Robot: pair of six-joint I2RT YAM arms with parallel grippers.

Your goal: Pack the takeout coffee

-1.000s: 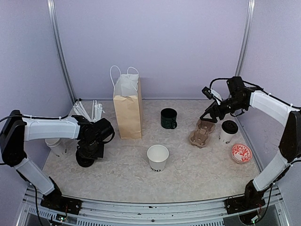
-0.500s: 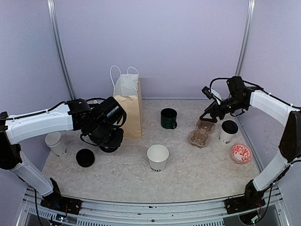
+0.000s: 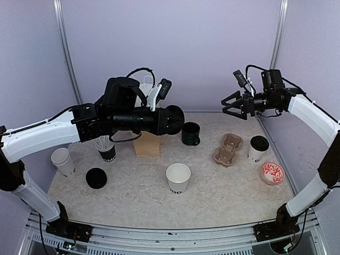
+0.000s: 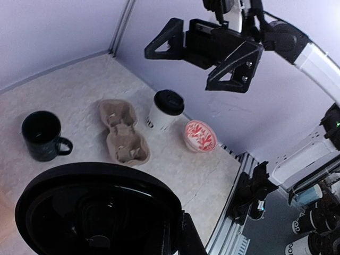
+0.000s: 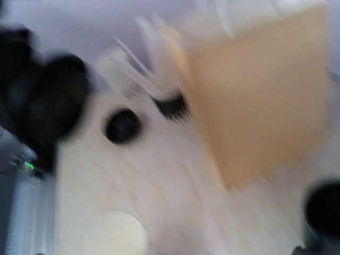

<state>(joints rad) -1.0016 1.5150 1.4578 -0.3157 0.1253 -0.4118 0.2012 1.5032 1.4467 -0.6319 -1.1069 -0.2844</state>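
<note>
- The table fills the lower half of the top view.
- The left arm reaches from the left edge toward the middle. Its left gripper hangs above the table at centre frame, clenched on a round black lid, which fills the lower left of the left wrist view.
- The right arm comes down the right edge. The right gripper is in the air at upper right, its fingers spread wide with nothing between them.
- A brown paper bag stands at centre left, partly hidden by the left arm.
- A cardboard cup carrier lies right of centre, its wells bare.
- The lidded takeout cup stands upright just right of the carrier.
- An open white cup stands at lower centre, and a second open white cup stands near the left edge.
- A black cup of straws stands left of the bag.
- A dark green mug sits at centre, between the bag and the carrier.
- A loose black lid lies flat at lower left.
- A red-patterned bowl stands at lower right.
- The right wrist view is too blurred for detail.
</note>
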